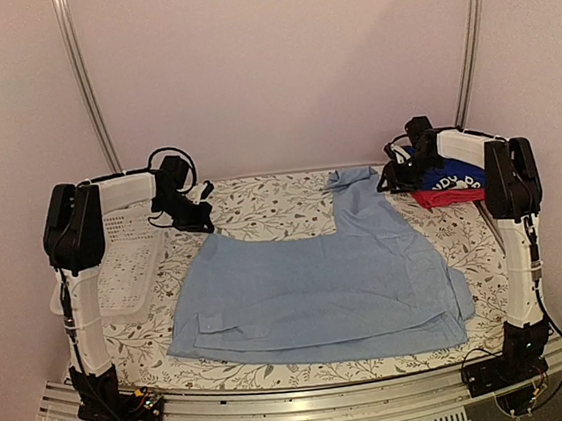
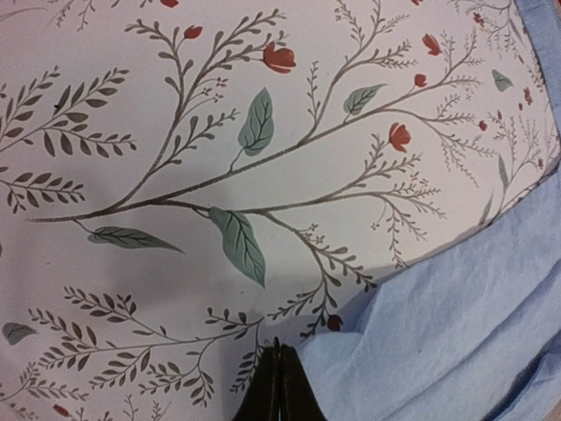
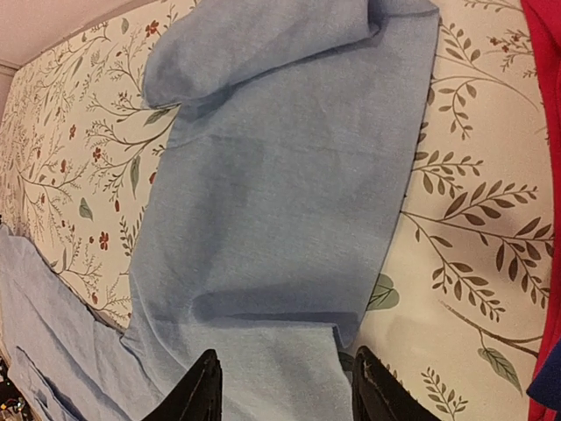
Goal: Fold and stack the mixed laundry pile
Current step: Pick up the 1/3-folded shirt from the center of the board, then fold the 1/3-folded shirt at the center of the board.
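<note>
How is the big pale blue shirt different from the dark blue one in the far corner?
The light-blue shirt lies spread out across the middle of the table cover; the royal-blue shirt is folded at the far right corner, against a red garment. The light-blue shirt is plain and takes up far more room; the royal-blue shirt carries white print. Both are soft cloth.

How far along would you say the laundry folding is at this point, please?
Well along. Done: the light-blue shirt lies spread flat, unfolded. In hand: the right gripper is open over its sleeve; the left gripper is shut by the shirt's edge. Left: folding it, then stacking it with the blue and red clothes folded at the far right.
</note>
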